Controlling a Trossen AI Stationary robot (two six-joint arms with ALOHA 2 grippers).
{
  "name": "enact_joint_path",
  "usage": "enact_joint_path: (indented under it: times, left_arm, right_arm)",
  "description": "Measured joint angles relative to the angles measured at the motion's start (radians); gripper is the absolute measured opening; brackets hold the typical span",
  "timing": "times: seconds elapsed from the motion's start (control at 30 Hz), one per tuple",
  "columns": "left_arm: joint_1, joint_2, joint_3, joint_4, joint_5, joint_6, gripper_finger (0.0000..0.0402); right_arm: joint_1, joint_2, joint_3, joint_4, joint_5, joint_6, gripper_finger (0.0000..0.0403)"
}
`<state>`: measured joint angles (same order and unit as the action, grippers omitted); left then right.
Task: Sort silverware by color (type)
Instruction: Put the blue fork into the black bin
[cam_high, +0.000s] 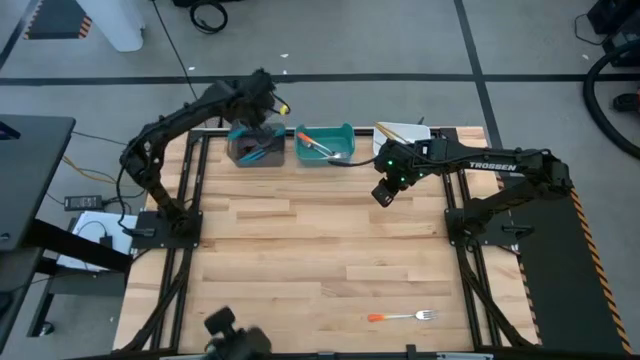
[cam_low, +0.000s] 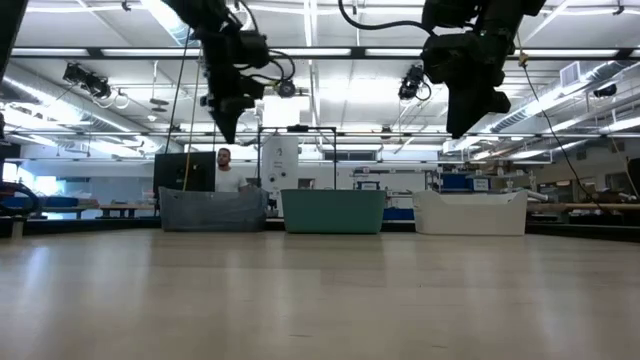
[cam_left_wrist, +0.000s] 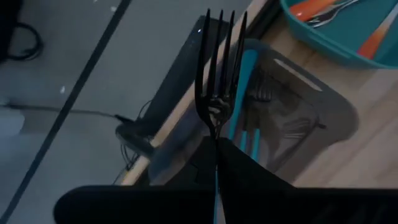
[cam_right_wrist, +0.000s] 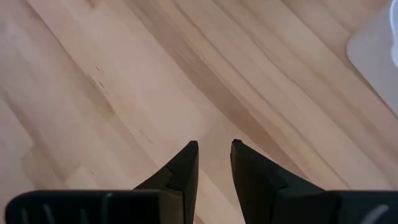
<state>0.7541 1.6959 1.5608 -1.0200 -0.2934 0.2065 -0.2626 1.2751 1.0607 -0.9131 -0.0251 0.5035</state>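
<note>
Here, left gripper (cam_left_wrist: 216, 146) is held above grey bin (cam_high: 254, 148) at far edge of table (cam_high: 300, 250); fingers are clenched on fork (cam_left_wrist: 217, 74), tines pointing away from wrist. Blue-handled forks (cam_left_wrist: 245, 99) are seen lying in grey bin below. Orange-handled forks (cam_high: 315, 146) are kept in teal bin (cam_high: 345, 133). Right gripper (cam_right_wrist: 214, 149) is raised over bare wood near white bin (cam_high: 400, 130), fingers released, nothing grasped. One orange-handled fork (cam_high: 402, 316) is left on near part of table, well apart from bins.

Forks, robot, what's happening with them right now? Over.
Left gripper shut on a fork, above the grey bin. Right gripper open, empty, over bare table. One orange-handled fork left. Nothing in the way.
</note>
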Motion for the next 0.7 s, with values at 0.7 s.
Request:
enact_joint_path:
  times: [0.7]
  left_arm:
    - [0.145, 0.198, 0.000, 0.080, 0.238, 0.303, 0.0014]
  right_arm:
    - [-0.165, 0.001, 0.000, 0.005, 0.114, 0.025, 0.0101]
